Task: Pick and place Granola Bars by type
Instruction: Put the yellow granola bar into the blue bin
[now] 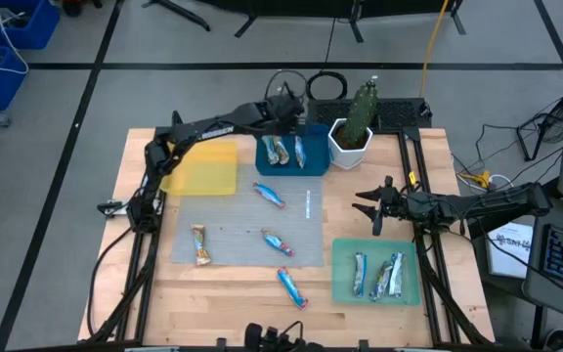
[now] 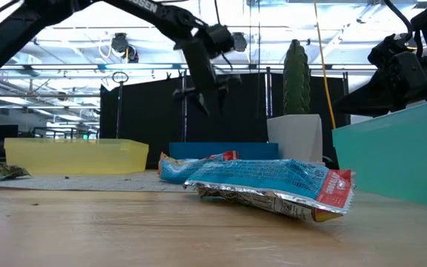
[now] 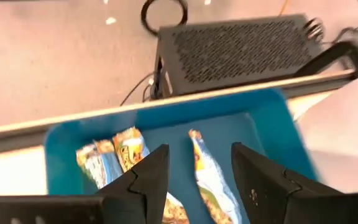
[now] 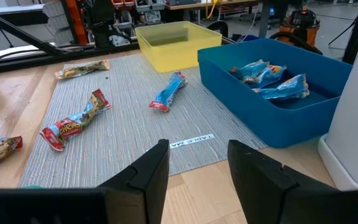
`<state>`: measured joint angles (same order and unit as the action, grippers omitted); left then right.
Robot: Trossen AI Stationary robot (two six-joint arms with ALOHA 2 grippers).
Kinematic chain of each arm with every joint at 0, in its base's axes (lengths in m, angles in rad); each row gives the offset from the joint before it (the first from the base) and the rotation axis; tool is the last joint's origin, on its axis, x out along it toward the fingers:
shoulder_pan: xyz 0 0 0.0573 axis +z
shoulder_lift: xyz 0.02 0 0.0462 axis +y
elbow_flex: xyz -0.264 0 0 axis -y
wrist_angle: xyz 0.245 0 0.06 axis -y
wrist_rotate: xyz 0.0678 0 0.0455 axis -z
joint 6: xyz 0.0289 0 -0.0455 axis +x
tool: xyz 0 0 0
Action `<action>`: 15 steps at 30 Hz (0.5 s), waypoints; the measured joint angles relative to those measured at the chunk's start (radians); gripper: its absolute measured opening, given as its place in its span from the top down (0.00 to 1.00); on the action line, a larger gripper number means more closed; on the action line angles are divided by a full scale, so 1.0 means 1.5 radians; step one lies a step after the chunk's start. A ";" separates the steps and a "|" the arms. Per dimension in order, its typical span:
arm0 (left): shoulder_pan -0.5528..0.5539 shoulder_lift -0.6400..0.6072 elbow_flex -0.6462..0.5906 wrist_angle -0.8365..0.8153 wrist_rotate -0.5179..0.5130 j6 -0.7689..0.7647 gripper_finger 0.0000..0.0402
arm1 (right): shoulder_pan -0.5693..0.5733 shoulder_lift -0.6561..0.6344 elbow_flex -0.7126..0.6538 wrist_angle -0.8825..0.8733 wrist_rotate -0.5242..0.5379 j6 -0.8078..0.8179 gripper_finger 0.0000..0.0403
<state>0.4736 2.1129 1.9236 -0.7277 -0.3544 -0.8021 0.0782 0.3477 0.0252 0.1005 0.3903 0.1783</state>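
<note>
My left gripper (image 1: 286,106) (image 3: 199,152) hangs open above the far side of the blue tray (image 1: 313,164), nothing between its fingers. In that tray lie three granola bars in blue wrappers (image 3: 207,177) (image 1: 278,150). Loose bars lie on the grey mat: two blue ones (image 1: 270,194) (image 1: 278,242) and a brownish one (image 1: 199,244). Another blue bar (image 1: 291,286) rests on the wood near the front edge. The green tray (image 1: 340,249) holds several bars (image 1: 389,277). The yellow tray (image 1: 203,166) shows no bar. My right gripper (image 1: 374,210) (image 4: 197,152) waits open at the table's right.
A white pot with a cactus (image 1: 350,137) stands right beside the blue tray. A black vented box (image 3: 241,46) and cables lie beyond the table's far edge. The grey mat (image 1: 223,220) covers the table's middle, with bare wood around it.
</note>
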 joint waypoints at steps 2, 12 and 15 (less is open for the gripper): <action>0.001 -0.019 0.000 0.001 -0.007 0.019 0.56 | 0.000 0.000 0.000 0.000 0.000 0.000 0.61; 0.002 -0.121 0.000 0.018 0.028 0.205 0.56 | 0.000 0.000 0.000 0.000 0.000 0.000 0.61; 0.002 -0.156 0.000 0.007 0.062 0.243 0.56 | 0.000 0.000 0.000 0.000 0.000 0.000 0.61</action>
<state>0.4767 1.8793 1.9236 -0.7172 -0.2621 -0.4381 0.0783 0.3481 0.0253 0.1005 0.3903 0.1783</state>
